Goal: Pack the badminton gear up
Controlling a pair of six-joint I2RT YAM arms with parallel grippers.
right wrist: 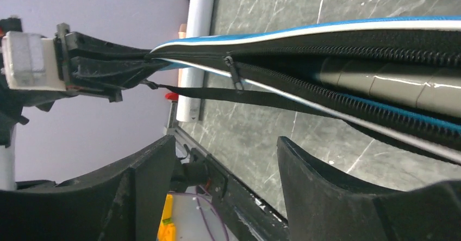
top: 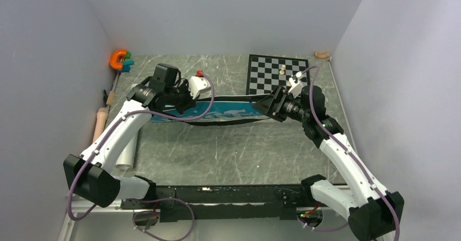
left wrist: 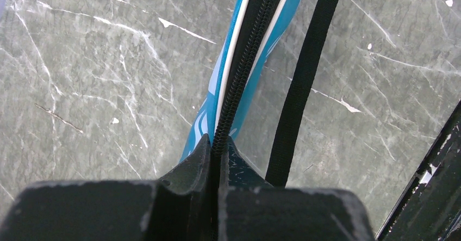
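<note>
Pinching the blue bag [top: 228, 110] near its left end, the left gripper [left wrist: 218, 143] anchors it; the right gripper [right wrist: 225, 143], released, could snag the strap [right wrist: 217, 92] beside the zipper pull [right wrist: 235, 75].

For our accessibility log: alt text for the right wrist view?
Long blue racket bag partly unzipped, a grey wrapped handle visible inside, its black zipper pull near the closed end. The left claw pinches the bag's tip; the right claw is open.
</note>
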